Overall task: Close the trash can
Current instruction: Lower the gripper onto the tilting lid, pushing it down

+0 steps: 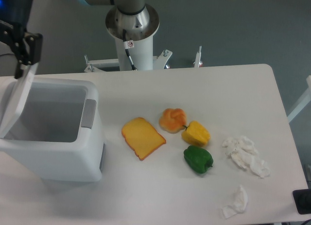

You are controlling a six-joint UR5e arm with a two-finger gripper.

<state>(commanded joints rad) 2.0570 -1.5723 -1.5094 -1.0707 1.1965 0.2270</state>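
Note:
The trash can (pixel 58 157) is a big white boxy bin at the table's left edge, and I can see into its hollow inside. Its white lid (pixel 17 101) is hinged on the left side and leans in over the opening, about halfway down. A grey latch strip (pixel 88 113) runs along the bin's right rim. My gripper (pixel 26 64) hangs at the top left, right at the lid's raised upper edge, its two black fingers (pixel 34 47) apart. I cannot tell whether they touch the lid.
To the right of the bin lie an orange-yellow slice (pixel 142 137), a bun (pixel 172 119), a yellow pepper (pixel 196 133) and a green pepper (pixel 198 159). Crumpled white tissues (pixel 245 154) sit at the right, one more (pixel 236 201) near the front edge. The arm's base (pixel 132 25) stands behind the table.

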